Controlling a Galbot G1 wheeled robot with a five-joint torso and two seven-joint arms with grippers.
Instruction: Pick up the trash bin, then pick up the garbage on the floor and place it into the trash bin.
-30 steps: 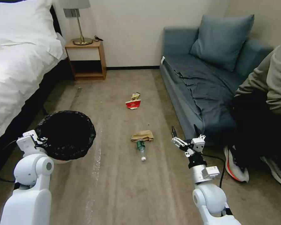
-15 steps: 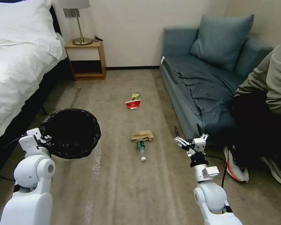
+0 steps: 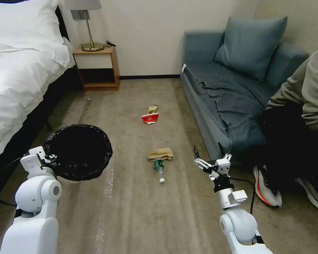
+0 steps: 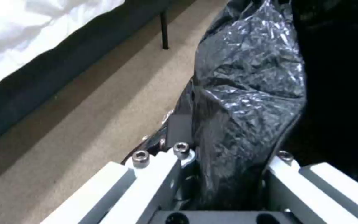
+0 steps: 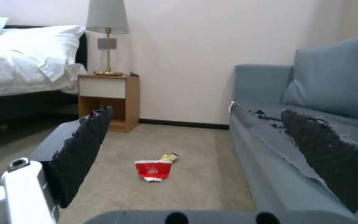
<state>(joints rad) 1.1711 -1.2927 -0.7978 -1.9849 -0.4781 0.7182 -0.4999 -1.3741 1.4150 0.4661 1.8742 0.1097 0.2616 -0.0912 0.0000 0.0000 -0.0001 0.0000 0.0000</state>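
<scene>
Four pieces of garbage on the carpet in head view: bottle (image 3: 159, 169) touching paper bag (image 3: 161, 154), red-and-white wrapper (image 3: 150, 118) and yellow wrapper (image 3: 153, 108) farther off; likely light, crushable, best pinched mid-body. Left wrist view: left gripper (image 4: 224, 174) fingers clamped on trash bin (image 4: 245, 93) rim, slippery bag. Right wrist view: right gripper (image 5: 212, 155) fingers spread, empty.

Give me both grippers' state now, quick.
Left gripper: shut on the trash bin rim.
Right gripper: open, empty, above the carpet.

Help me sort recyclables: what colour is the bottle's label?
Green, on the clear bottle with a white cap; it shows best in the head view.
</scene>
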